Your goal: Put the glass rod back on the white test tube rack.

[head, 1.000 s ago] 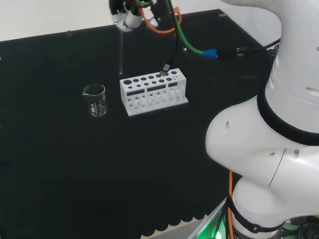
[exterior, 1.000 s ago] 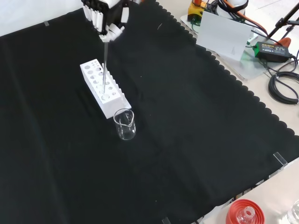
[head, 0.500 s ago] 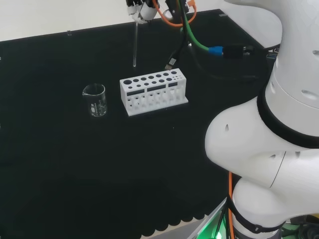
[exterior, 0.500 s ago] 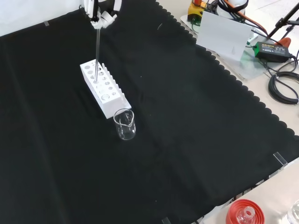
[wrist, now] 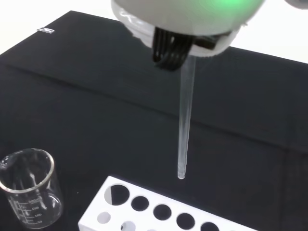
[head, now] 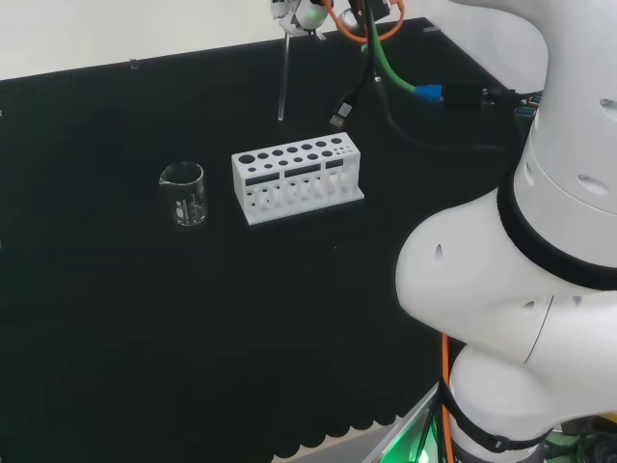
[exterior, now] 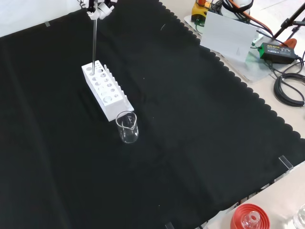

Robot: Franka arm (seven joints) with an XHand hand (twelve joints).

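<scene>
One glass rod (head: 282, 79) hangs nearly upright above a black-clothed bench, pinched at its top end by the robot's hand (head: 299, 13) at the upper edge of the head view. In the front view the rod (exterior: 94, 45) drops from the hand (exterior: 97, 8) toward the far end of the white test tube rack (exterior: 106, 90). From the wrist camera, the rod's lower tip (wrist: 181, 174) floats clear above the rack (wrist: 159, 214), near its row of round holes but not yet inside one. Exactly which hole sits beneath the tip is hard to judge. An empty glass beaker (head: 183, 193) stands just beside the rack's other end. The carrying step looks nearly done; next, the tip must line up over a hole and go straight down without tilting.
</scene>
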